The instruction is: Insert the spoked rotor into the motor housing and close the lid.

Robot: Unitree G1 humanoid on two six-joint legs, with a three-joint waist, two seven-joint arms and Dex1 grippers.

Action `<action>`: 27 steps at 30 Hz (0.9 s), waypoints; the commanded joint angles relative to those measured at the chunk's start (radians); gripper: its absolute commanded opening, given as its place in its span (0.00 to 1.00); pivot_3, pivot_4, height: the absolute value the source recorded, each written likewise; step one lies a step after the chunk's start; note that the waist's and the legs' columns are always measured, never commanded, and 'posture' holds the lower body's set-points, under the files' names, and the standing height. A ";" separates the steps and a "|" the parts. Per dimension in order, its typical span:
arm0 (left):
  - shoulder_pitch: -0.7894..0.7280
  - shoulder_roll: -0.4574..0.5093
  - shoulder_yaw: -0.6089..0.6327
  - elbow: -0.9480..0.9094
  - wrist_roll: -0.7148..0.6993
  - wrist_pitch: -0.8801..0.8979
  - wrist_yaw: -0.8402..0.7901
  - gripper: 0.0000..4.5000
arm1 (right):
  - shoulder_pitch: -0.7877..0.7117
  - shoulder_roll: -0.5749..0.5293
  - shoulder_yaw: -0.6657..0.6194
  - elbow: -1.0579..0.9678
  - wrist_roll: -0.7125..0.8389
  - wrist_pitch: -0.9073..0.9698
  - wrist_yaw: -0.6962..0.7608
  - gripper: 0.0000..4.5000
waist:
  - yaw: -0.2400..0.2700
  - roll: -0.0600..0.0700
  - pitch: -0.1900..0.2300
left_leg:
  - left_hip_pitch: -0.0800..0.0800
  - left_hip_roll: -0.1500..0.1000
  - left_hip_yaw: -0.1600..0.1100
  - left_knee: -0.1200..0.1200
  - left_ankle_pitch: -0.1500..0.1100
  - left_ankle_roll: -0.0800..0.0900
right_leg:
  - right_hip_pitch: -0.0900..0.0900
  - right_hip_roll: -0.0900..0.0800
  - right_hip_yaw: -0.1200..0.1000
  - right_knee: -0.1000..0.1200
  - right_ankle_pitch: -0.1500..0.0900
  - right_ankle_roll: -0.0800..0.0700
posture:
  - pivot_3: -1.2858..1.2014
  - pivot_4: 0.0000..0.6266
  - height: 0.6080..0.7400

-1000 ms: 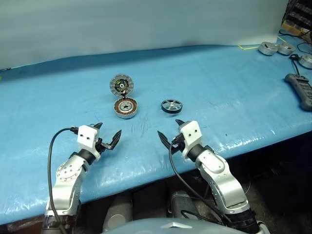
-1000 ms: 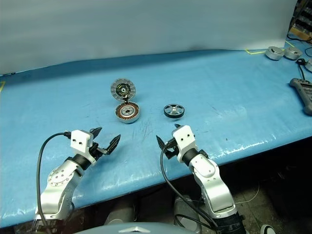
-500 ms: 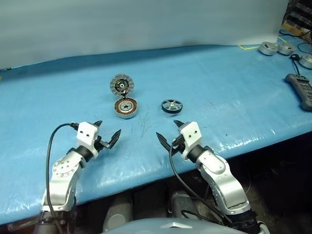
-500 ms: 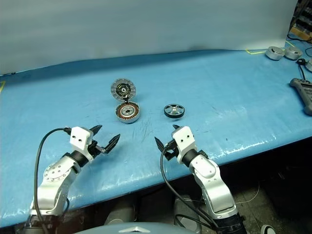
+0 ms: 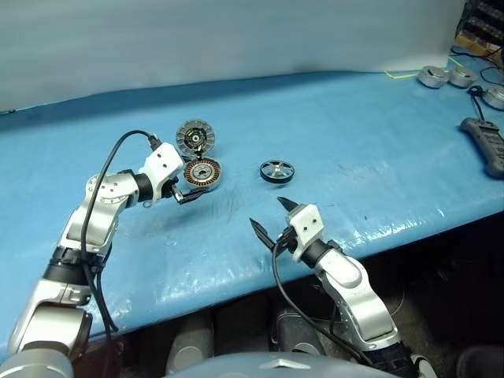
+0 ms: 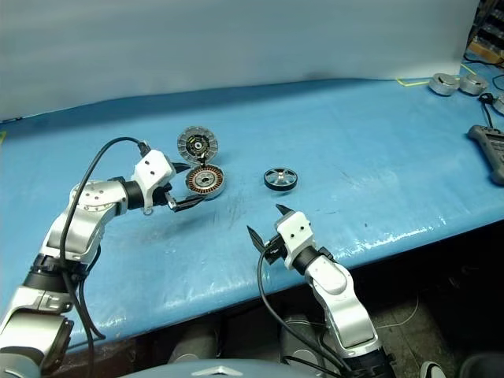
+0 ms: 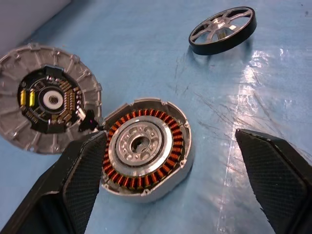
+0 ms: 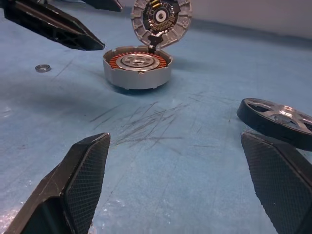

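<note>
- The left gripper (image 5: 187, 191) has swung up and forward from the near table edge and now hangs just beside the housing (image 5: 202, 173), on its left side, fingers spread wide and holding nothing.
- In the left wrist view one left finger (image 7: 78, 183) overlaps the housing's near rim; whether it touches I cannot tell.
- The right gripper (image 5: 270, 218) has stayed put near the front edge of the table (image 5: 378, 142), fingers apart and empty, pointing toward the parts.
- The housing sits open on the table, copper windings and silver centre facing up, nothing inside it.
- The lid (image 5: 195, 136) stands propped up behind the housing, joined at the far edge, inner face toward the robot.
- The rotor (image 5: 276, 171) lies flat on the table, well to the right of the housing and ahead of the right gripper, untouched.
- A small ring (image 8: 43, 68) lies on the table by the housing.
- My reading: the left arm has come in to steady the housing, which would leave the rotor pick-up to the right gripper. Insertion and lid closing are both still to do.
- Risk: a nudge from the left finger could shift the housing or tip the lid shut early.
</note>
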 commanded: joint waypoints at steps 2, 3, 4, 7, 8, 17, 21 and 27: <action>-0.154 0.022 -0.098 0.156 0.091 -0.079 -0.139 1.00 | 0.008 0.018 0.002 -0.013 -0.001 -0.029 -0.019 1.00 | -0.001 0.000 0.000 | 0.000 0.000 0.000 0.000 0.000 0.000 | 0.000 0.000 0.000 0.000 0.000 0.000 | 0.52 0.24 1.00; -0.183 0.022 -0.114 0.190 0.107 -0.095 -0.162 1.00 | 0.011 0.021 0.003 -0.013 -0.001 -0.029 -0.022 1.00 | -0.002 0.000 0.000 | 0.000 0.000 0.000 0.000 0.000 0.000 | 0.000 0.000 0.000 0.001 0.000 0.000 | 0.52 0.24 1.00; -0.217 0.019 -0.130 0.228 0.123 -0.108 -0.186 1.00 | 0.016 0.023 0.005 -0.015 -0.002 -0.030 -0.025 1.00 | -0.002 0.000 0.000 | 0.000 0.000 0.000 0.000 0.000 0.000 | -0.001 0.001 0.000 0.001 0.000 0.000 | 0.52 0.24 1.00; -0.297 0.009 -0.167 0.322 0.168 -0.145 -0.231 1.00 | 0.022 0.028 0.013 -0.015 -0.006 -0.030 -0.031 1.00 | -0.002 0.000 0.001 | -0.001 0.000 0.000 0.000 0.000 0.000 | 0.000 0.001 0.000 0.001 0.000 0.000 | 0.52 0.24 1.00; -0.323 0.005 -0.179 0.350 0.184 -0.150 -0.247 1.00 | 0.023 0.030 0.015 -0.014 -0.006 -0.032 -0.032 1.00 | -0.002 0.000 0.001 | 0.000 0.000 0.000 0.000 0.000 0.000 | 0.000 0.001 0.001 0.000 0.000 0.000 | 0.52 0.24 1.00; -0.515 -0.030 -0.307 0.553 0.342 -0.191 -0.394 1.00 | 0.004 0.053 0.026 0.012 -0.003 -0.031 -0.039 1.00 | -0.002 -0.001 0.001 | -0.002 0.000 0.000 0.000 0.000 0.000 | -0.001 0.001 0.001 0.001 0.000 0.000 | 0.52 0.24 1.00; -0.579 -0.055 -0.344 0.615 0.405 -0.177 -0.426 1.00 | -0.006 0.052 0.031 0.022 -0.003 -0.028 -0.033 1.00 | -0.002 -0.001 0.002 | -0.002 0.000 -0.001 0.000 0.000 0.001 | -0.001 0.001 0.001 0.001 0.000 0.000 | 0.52 0.24 1.00; -0.639 -0.093 -0.396 0.682 0.480 -0.168 -0.485 1.00 | -0.016 0.044 0.032 0.025 0.001 -0.016 -0.021 1.00 | -0.003 -0.001 0.002 | -0.002 0.000 -0.001 0.000 -0.001 0.001 | -0.001 0.001 0.001 0.001 -0.001 0.001 | 0.52 0.24 1.00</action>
